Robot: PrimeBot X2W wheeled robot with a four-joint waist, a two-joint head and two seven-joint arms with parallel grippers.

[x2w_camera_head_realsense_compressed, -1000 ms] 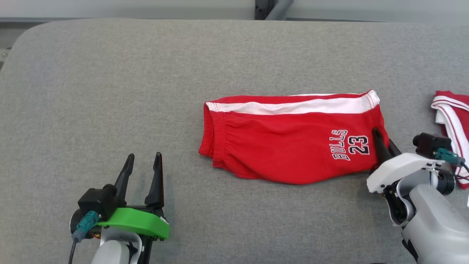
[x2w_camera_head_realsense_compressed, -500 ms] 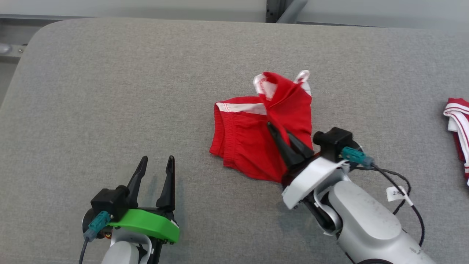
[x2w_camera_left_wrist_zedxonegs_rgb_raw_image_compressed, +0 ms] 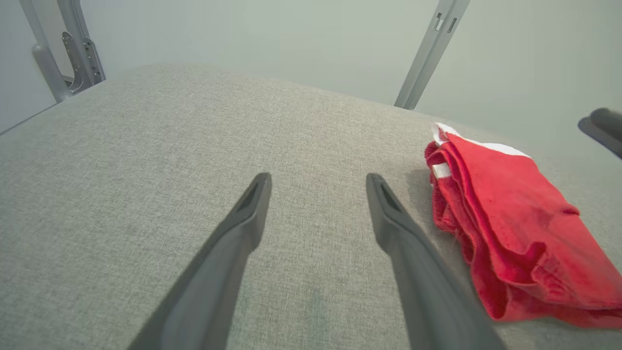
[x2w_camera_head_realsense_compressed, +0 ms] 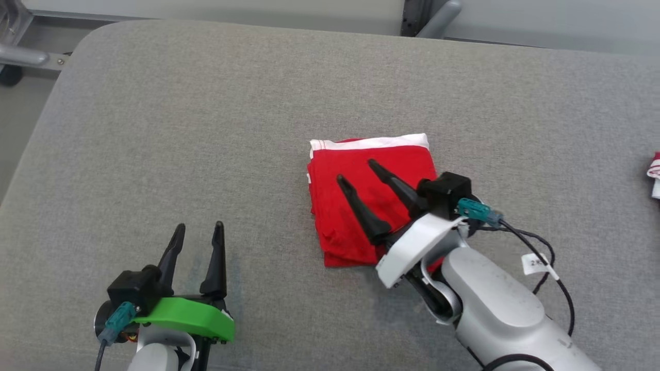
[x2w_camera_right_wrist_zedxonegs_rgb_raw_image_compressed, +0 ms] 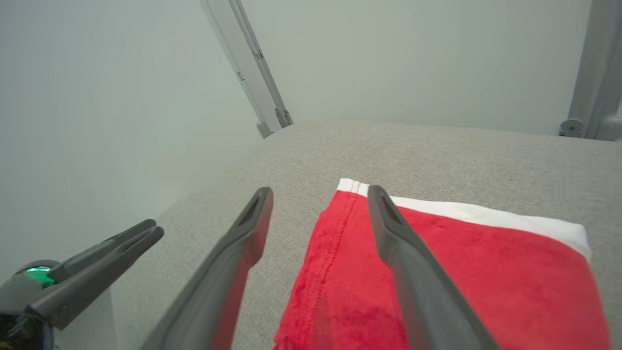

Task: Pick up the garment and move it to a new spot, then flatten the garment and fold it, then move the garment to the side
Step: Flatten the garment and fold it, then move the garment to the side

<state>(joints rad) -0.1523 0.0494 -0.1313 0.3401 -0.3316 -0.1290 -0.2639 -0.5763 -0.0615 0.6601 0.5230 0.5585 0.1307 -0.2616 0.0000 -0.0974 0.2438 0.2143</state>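
Observation:
The garment (x2w_camera_head_realsense_compressed: 371, 196) is a pair of red shorts with a white band, folded into a compact square at the middle of the grey table (x2w_camera_head_realsense_compressed: 206, 129). It also shows in the left wrist view as a stacked red bundle (x2w_camera_left_wrist_zedxonegs_rgb_raw_image_compressed: 505, 228) and in the right wrist view (x2w_camera_right_wrist_zedxonegs_rgb_raw_image_compressed: 461, 272). My right gripper (x2w_camera_head_realsense_compressed: 355, 170) hovers over the folded garment, open, with nothing between its fingers (x2w_camera_right_wrist_zedxonegs_rgb_raw_image_compressed: 398, 233). My left gripper (x2w_camera_head_realsense_compressed: 199, 227) stands open over bare table at the lower left, well apart from the garment.
Another red-and-white piece of cloth (x2w_camera_head_realsense_compressed: 654, 172) lies at the table's far right edge. Metal frame bars (x2w_camera_head_realsense_compressed: 433, 13) stand behind the table. The table's rounded left corner (x2w_camera_head_realsense_compressed: 87, 41) is at the far side; floor lies beyond it.
The right gripper carried the garment's right half over to the left, laid it down as a square, and opened. The camera turned right-to-left meanwhile. The left gripper stayed put.

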